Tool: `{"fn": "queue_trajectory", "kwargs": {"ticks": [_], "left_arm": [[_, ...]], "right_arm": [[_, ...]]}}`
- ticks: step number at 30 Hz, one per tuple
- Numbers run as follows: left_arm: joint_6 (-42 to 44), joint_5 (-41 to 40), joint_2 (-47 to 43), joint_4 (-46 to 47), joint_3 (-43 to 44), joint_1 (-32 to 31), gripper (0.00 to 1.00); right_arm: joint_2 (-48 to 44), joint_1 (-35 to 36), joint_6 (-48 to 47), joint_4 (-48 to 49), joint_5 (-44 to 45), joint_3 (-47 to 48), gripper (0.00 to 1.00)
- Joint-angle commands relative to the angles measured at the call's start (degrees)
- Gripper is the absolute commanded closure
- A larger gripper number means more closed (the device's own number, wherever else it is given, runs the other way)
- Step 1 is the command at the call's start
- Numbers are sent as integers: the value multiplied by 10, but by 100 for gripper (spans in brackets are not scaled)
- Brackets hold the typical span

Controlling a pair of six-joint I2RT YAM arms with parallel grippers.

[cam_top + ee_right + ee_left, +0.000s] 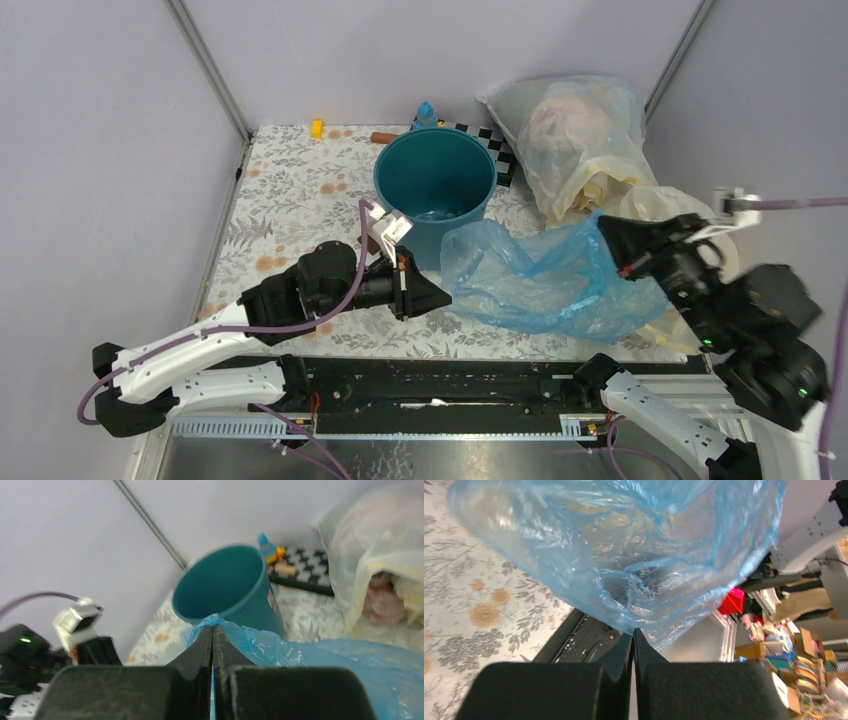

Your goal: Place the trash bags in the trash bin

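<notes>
Trash bag (540, 280), pinched by left claw (445, 298), right claw (600, 228), arms extended

The trash bag (540, 275), centre right, is thin translucent blue plastic film, crinkled and glossy. The trash bin (436, 185) above it is smooth teal plastic with a faint sheen. The bench (290, 190) has a matt floral-printed covering. The left pincer (443, 297) and right pincer (603, 232) look matt black. The clear bag (580, 140), upper right, is hazy, wrinkled plastic.

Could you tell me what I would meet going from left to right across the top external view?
yellow block → left gripper → blue bag → right gripper
</notes>
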Motion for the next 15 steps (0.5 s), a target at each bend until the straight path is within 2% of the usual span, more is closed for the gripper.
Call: {"fn": "queue_trajectory", "kwargs": {"ticks": [1, 5, 9, 15], "left_arm": [[7, -89, -15, -10, -12, 0, 99], [11, -145, 10, -14, -38, 1, 99], [19, -193, 48, 27, -69, 1, 100], [30, -251, 109, 101, -107, 4, 100]], "right_arm": [[21, 3, 16, 5, -30, -91, 100], [38, 3, 33, 52, -46, -184, 100], [64, 4, 42, 107, -23, -254, 100], [158, 4, 50, 177, 0, -302, 100]]}}
